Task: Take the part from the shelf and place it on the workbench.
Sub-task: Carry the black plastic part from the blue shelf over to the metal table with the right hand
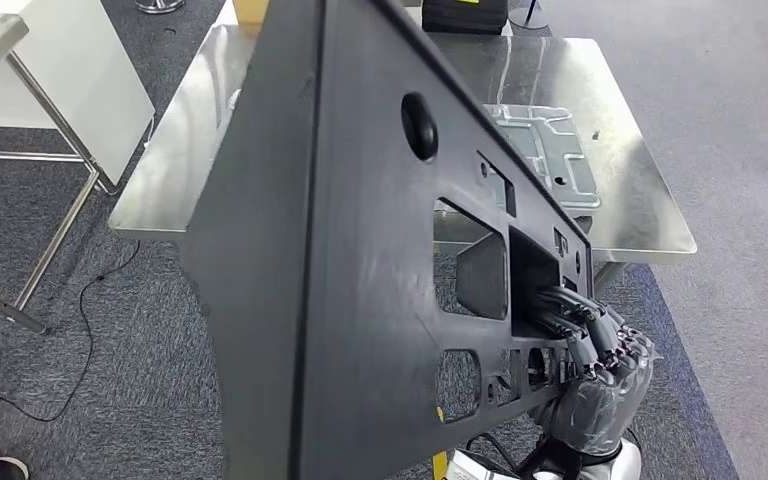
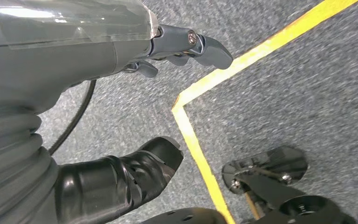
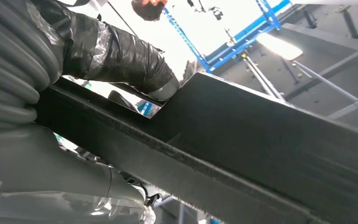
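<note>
A large black plastic panel [image 1: 350,250] with several cut-outs stands tilted close in front of the head camera and hides much of the steel workbench [image 1: 630,215] beyond it. My right hand [image 1: 600,375] grips the panel's lower right edge, its fingers hooked through a rectangular cut-out. In the right wrist view the panel's dark edge [image 3: 242,154] crosses the picture, with the thumb [image 3: 135,60] pressed over it. My left hand [image 2: 186,46] hangs over the grey carpet with its fingers apart and nothing in it.
A grey stamped metal part [image 1: 545,150] lies on the workbench's right half. A white table [image 1: 60,80] with steel legs stands to the left. A black cable [image 1: 90,330] trails over the carpet. Yellow floor tape [image 2: 200,149] runs below the left hand.
</note>
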`<action>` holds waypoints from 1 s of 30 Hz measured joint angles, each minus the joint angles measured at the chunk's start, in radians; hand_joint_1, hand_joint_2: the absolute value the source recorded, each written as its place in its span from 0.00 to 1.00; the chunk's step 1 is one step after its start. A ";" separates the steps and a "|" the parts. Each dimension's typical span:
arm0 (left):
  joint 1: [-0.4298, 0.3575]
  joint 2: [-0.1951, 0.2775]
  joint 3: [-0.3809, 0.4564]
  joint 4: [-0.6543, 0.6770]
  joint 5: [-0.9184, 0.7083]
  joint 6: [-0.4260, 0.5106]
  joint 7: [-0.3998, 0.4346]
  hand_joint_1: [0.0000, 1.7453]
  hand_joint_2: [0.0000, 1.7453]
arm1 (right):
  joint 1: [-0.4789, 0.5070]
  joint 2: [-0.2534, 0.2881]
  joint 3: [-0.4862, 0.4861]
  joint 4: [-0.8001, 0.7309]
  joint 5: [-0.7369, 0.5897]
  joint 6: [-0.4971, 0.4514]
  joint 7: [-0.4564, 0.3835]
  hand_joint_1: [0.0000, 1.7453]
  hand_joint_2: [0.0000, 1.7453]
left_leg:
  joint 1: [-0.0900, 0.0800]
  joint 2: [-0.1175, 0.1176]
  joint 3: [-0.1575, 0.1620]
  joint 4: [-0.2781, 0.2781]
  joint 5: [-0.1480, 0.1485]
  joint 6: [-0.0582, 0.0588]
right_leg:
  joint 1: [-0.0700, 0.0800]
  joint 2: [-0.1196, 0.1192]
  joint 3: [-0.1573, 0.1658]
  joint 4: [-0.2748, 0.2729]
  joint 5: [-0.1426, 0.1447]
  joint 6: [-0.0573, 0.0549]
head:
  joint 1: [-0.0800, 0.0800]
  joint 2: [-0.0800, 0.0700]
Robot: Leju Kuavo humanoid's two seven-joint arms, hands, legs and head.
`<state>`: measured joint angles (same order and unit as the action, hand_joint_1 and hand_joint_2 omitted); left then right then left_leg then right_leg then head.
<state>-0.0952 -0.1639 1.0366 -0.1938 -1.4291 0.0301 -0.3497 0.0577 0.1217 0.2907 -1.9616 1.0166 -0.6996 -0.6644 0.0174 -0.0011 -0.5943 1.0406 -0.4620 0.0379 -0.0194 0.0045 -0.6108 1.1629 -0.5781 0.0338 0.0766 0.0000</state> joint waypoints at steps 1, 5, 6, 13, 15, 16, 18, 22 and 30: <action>0.000 0.000 -0.001 0.000 0.000 0.000 0.000 0.00 1.00 | -0.002 -0.002 0.000 0.002 0.002 0.000 0.003 1.00 1.00 | -0.001 0.000 0.001 0.000 -0.002 0.004 | 0.000 0.000 -0.040 0.070 -0.026 0.001 | 0.000 0.000; 0.000 0.001 -0.005 0.000 -0.005 -0.002 0.001 0.00 1.00 | -0.025 -0.015 0.000 0.014 0.023 0.000 0.043 1.00 1.00 | -0.009 -0.001 0.012 0.001 -0.010 0.008 | 0.004 0.000 -0.085 0.099 0.025 -0.010 | 0.000 0.000; -0.001 0.000 -0.008 0.000 -0.007 -0.003 0.001 0.00 1.00 | -0.041 -0.019 0.001 0.017 0.032 0.000 0.060 1.00 1.00 | -0.010 -0.001 0.017 0.000 -0.013 0.008 | 0.009 -0.001 -0.057 0.026 0.067 -0.019 | 0.000 0.000; -0.010 -0.001 -0.019 0.000 -0.016 -0.015 0.003 0.00 1.00 | -0.141 -0.063 0.020 0.049 0.064 0.000 0.170 1.00 1.00 | -0.015 0.000 0.023 0.012 -0.036 -0.024 | 0.017 -0.004 0.019 -0.140 0.118 -0.048 | -0.001 0.000; -0.011 0.000 -0.019 0.000 -0.018 -0.016 0.003 0.00 1.00 | -0.157 -0.069 0.025 0.057 0.065 0.000 0.179 1.00 1.00 | -0.012 0.000 -0.018 0.099 -0.079 -0.033 | 0.012 -0.006 0.032 -0.151 0.119 -0.055 | -0.002 0.000; -0.010 0.001 -0.020 0.000 -0.018 -0.016 0.003 0.00 1.00 | -0.162 -0.072 0.027 0.061 0.065 0.000 0.180 1.00 1.00 | -0.011 0.000 -0.053 0.163 -0.107 -0.037 | 0.012 -0.007 0.035 -0.152 0.116 -0.058 | -0.002 0.000; -0.008 0.001 -0.020 0.000 -0.018 -0.016 0.003 0.00 1.00 | -0.166 -0.076 0.031 0.069 0.065 0.000 0.182 1.00 1.00 | -0.007 0.000 -0.114 0.258 -0.127 -0.044 | 0.012 -0.006 0.040 -0.151 0.110 -0.059 | -0.002 0.000; -0.008 0.003 -0.020 0.000 -0.018 -0.016 0.003 0.00 1.00 | -0.167 -0.084 0.035 0.081 0.068 0.000 0.185 1.00 1.00 | -0.001 0.000 -0.057 0.089 0.002 -0.049 | 0.010 -0.002 0.062 -0.142 0.085 -0.046 | -0.002 0.000; -0.010 0.004 -0.028 0.000 -0.022 -0.019 0.004 0.00 1.00 | -0.186 -0.097 0.036 0.094 0.071 0.000 0.199 1.00 1.00 | -0.004 -0.002 0.000 -0.010 0.007 0.000 | 0.007 -0.003 0.020 -0.039 0.020 -0.003 | -0.002 0.000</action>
<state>-0.1052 -0.1601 1.0082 -0.1938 -1.4508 0.0116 -0.3456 -0.1280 0.0247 0.3269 -1.8680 1.0879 -0.6996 -0.4657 0.0131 -0.0028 -0.5944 1.0306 -0.4549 0.0382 -0.0123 0.0018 -0.5909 1.1243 -0.5578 0.0304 0.0743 0.0000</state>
